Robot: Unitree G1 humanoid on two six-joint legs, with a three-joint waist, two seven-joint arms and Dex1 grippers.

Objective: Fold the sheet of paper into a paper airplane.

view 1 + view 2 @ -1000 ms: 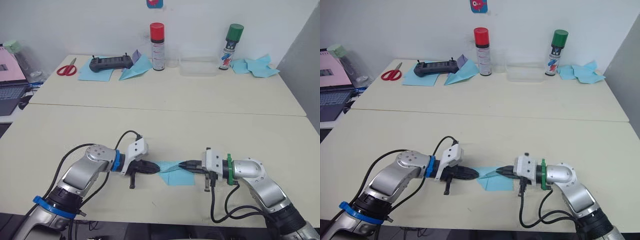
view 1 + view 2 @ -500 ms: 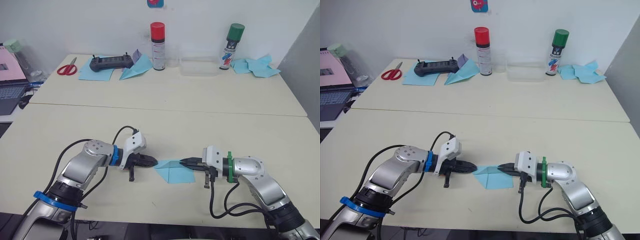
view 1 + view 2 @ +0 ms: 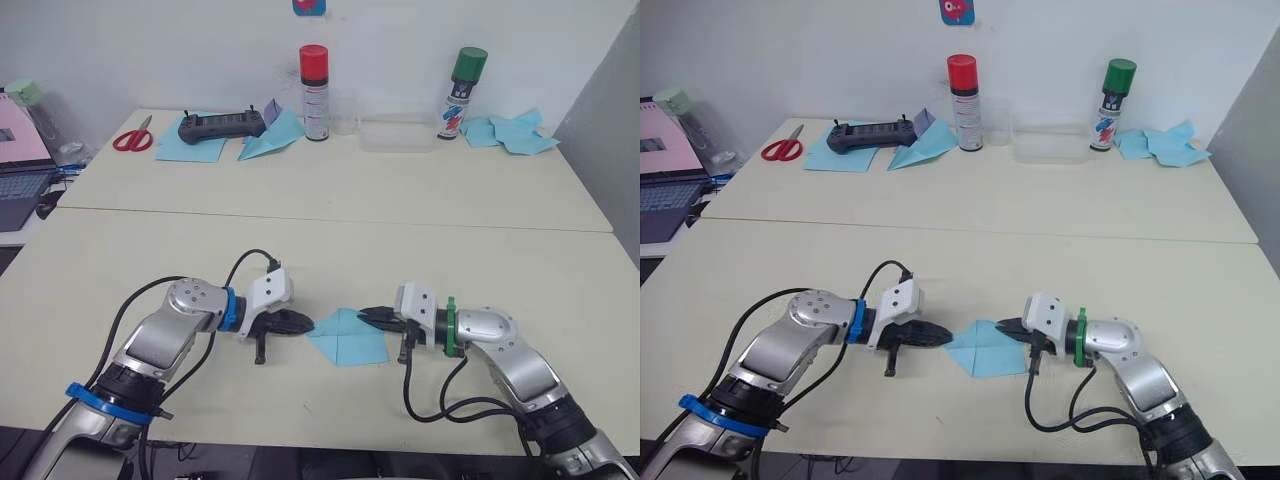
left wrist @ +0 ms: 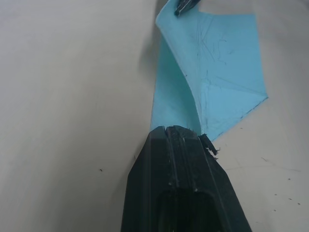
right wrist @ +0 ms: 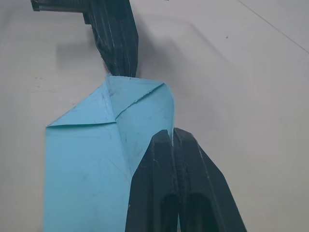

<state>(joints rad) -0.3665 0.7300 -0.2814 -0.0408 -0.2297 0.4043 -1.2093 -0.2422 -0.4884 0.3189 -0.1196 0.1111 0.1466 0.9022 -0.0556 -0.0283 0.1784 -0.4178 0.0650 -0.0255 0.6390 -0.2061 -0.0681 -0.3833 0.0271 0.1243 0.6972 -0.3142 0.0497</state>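
Near edge of the tabletop (image 3: 500,260): the sheet of paper (image 3: 348,338) lies between the two hands, part folded, one end brought to a point that faces the left hand (image 3: 303,323).

Left hand: fingers pressed together, tip at the pointed end. In its wrist view a raised flap of the sheet runs right up to the fingertips (image 4: 181,135); whether the flap is pinched between them or only touched, cannot tell.

Right hand (image 3: 372,317): fingers together too, tip on the sheet's opposite edge. Its wrist view has the fingertips (image 5: 169,140) over the paper; a real grip is not visible.

Change over the last second: the left hand has barely moved, the right hand has pushed in, and the sheet has shifted and settled flatter, showing a clearer kite-like outline. The ridge lifted between the hands a second ago is lower now. My read: a nose fold has just been pressed, and wing folds remain. Early to middle of the job.

Far side: scissors (image 3: 132,137), a dark controller (image 3: 221,125), another blue paper plane (image 3: 270,140), a red-capped can (image 3: 315,92), a clear tray (image 3: 396,133), a green-capped can (image 3: 460,93), crumpled blue paper (image 3: 510,131).
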